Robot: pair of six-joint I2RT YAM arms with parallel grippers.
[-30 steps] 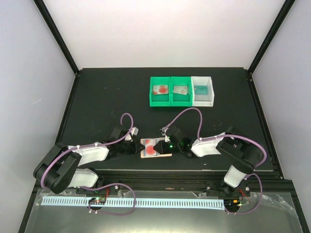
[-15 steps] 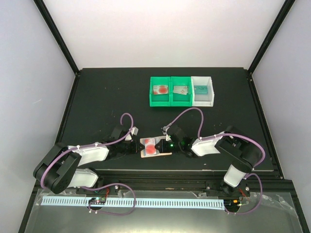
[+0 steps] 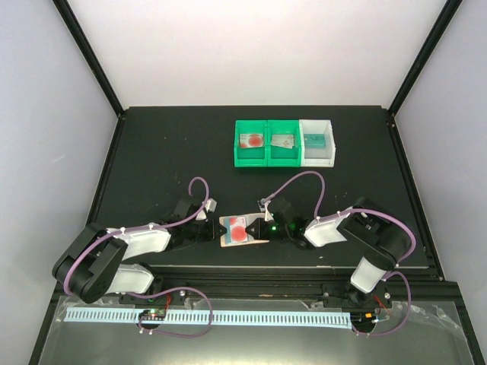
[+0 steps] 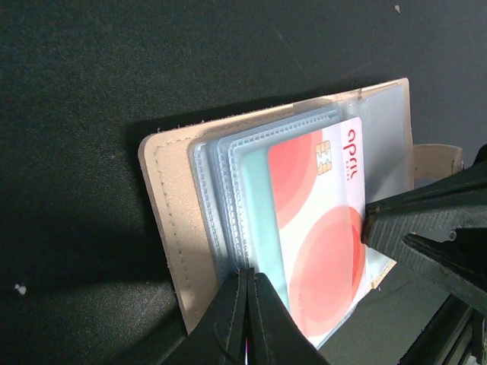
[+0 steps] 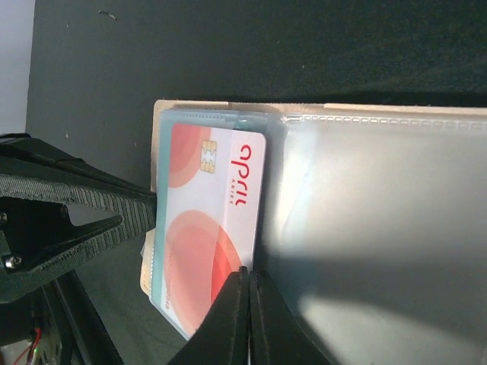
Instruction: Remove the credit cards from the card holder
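The peach card holder (image 3: 245,242) lies open at the near edge of the table between my two grippers. A pale credit card with red blotches (image 3: 238,230) sticks partly out of its pale blue pocket sleeves. In the left wrist view my left gripper (image 4: 249,275) is shut on the near edge of the sleeves of the holder (image 4: 163,198), beside the card (image 4: 319,228). In the right wrist view my right gripper (image 5: 249,272) is shut on the edge of the card (image 5: 209,220), next to the holder's clear panel (image 5: 380,198). In the top view the left gripper (image 3: 218,230) and right gripper (image 3: 259,226) face each other.
At the back stand three bins in a row: a green bin (image 3: 237,141) holding a red-blotch card, a green bin (image 3: 283,127) holding a silver-grey card, and a white bin (image 3: 317,125) holding a teal card. The table's front rail runs just in front of the holder.
My right gripper has shifted slightly to the right with the card in it. The holder has tilted a little. The left arm has barely moved.
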